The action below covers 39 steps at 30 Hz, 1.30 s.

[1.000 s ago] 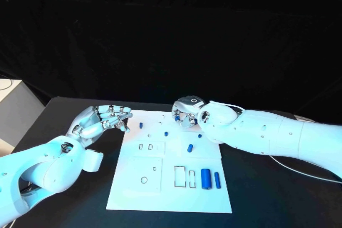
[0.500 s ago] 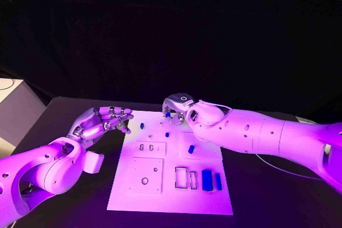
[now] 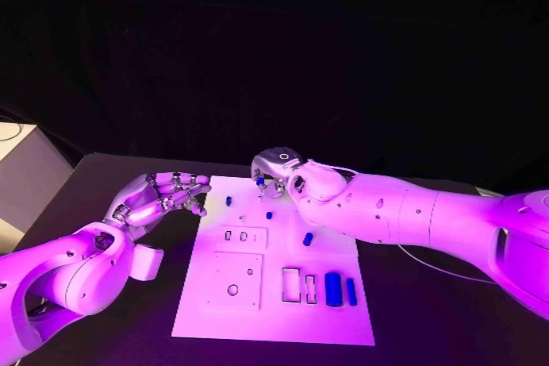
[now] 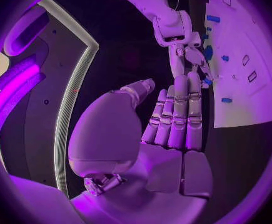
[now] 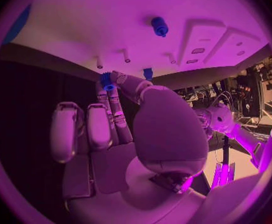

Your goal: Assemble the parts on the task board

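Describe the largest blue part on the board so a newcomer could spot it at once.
Start at the white task board in the middle of the black table and go to its near right corner area. Just right of two upright rectangular slots lie two blue bars side by side; the target is the left bar, wider than its slim neighbour.

Right hand (image 3: 274, 175) farther across task board (image 3: 274, 318)

White rounded arms (image 3: 401, 211), silver jointed fingers (image 3: 171, 193).

Left hand (image 4: 167, 149), fingers (image 4: 176, 109) straight, beside the task board (image 4: 248, 84).
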Tool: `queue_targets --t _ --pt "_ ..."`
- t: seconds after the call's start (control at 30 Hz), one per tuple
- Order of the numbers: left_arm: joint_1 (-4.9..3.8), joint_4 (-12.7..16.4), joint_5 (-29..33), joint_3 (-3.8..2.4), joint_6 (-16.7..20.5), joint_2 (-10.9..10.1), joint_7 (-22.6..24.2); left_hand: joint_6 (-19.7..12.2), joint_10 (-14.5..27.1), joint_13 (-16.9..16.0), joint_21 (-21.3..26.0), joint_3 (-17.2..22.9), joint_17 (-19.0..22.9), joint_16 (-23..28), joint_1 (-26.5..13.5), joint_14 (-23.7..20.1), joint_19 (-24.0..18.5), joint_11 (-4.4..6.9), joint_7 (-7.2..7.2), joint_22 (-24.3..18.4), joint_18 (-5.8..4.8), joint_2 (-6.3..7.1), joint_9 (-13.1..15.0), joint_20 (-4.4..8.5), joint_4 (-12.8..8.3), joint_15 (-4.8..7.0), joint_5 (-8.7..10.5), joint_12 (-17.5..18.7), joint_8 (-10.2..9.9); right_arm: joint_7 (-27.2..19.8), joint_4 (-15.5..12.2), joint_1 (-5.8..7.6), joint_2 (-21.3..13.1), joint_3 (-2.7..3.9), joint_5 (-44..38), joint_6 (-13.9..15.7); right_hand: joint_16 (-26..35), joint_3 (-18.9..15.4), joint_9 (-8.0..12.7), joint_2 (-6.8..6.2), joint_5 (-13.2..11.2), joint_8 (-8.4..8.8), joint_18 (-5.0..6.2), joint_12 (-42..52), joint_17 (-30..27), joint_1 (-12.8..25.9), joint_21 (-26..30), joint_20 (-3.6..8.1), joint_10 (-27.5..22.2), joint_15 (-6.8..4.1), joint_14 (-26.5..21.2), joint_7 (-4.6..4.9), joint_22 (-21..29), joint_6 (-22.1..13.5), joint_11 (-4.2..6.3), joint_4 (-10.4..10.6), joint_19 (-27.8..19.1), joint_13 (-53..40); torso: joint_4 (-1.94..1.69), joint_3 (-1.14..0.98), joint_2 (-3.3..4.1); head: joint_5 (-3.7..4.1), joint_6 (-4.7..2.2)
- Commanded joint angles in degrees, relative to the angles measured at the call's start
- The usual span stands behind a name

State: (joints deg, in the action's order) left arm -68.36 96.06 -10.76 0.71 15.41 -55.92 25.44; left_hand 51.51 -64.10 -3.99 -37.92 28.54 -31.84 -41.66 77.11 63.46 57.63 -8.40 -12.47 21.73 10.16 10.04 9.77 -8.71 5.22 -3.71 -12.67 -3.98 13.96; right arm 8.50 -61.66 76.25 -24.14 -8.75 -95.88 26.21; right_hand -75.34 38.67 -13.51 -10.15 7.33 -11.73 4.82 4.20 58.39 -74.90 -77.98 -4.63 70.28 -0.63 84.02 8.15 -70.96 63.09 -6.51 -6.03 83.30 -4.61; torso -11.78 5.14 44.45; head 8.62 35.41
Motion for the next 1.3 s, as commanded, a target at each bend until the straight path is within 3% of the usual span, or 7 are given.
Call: queue_targets --t 0.03,0.6,1.3 --pt "-0.14 0.1 -0.2 -0.05 -1.0 0.1 0.1 -0.3 0.3 0.0 -0.4 0.2 -0.1 -0.4 -0.3 -0.4 -0.4 -0.03 -0.14 0.1 0.13 -0.06 0.1 -0.14 -0.1 -0.14 0.37 0.2 -0.3 0.6 0.2 -0.05 0.1 0.02 -1.4 -0.8 -0.3 0.2 -0.1 0.77 0.2 -0.29 -1.15 -0.1 0.1 -1.5 -0.4 -0.10 3.0 -0.31 0.5 0.07 0.0 -0.4 2.59 -0.2 0.3 -2.0 -0.15 0.08 0.07 0.05 0.09" --pt "-0.25 -0.4 -0.3 -0.05 -1.1 0.1 0.1 -0.3 0.4 0.0 -0.4 0.2 -0.1 -0.4 -0.3 -0.6 -0.5 -0.04 -0.13 0.1 0.13 -0.04 0.1 -0.16 -0.1 -0.15 0.40 0.2 -0.3 1.7 0.7 -0.07 -0.3 0.01 -3.4 -3.5 -0.5 0.2 -0.3 0.49 0.2 -0.32 -1.18 -0.2 0.2 -1.3 -0.5 -0.15 3.0 -0.26 0.5 0.12 -0.2 -0.5 2.54 -0.3 0.2 -2.1 -0.32 0.10 0.29 0.18 0.42" --pt "-0.26 -0.5 -0.3 -0.05 -1.2 0.2 0.1 -0.3 0.4 0.0 -0.5 0.2 -0.1 -0.5 -0.3 -0.7 -0.6 -0.05 -0.14 0.2 0.13 -0.03 0.1 -0.18 -0.1 -0.17 0.42 0.2 -0.4 2.0 1.9 -0.54 0.2 -0.01 -4.3 -5.0 -0.3 0.0 -0.4 0.24 -0.1 -0.35 -1.17 -0.4 -0.2 -1.0 -0.5 -0.21 2.9 -0.21 0.4 0.14 -0.3 -0.6 2.50 -0.3 0.1 -2.2 -0.45 0.29 0.43 0.34 0.57"
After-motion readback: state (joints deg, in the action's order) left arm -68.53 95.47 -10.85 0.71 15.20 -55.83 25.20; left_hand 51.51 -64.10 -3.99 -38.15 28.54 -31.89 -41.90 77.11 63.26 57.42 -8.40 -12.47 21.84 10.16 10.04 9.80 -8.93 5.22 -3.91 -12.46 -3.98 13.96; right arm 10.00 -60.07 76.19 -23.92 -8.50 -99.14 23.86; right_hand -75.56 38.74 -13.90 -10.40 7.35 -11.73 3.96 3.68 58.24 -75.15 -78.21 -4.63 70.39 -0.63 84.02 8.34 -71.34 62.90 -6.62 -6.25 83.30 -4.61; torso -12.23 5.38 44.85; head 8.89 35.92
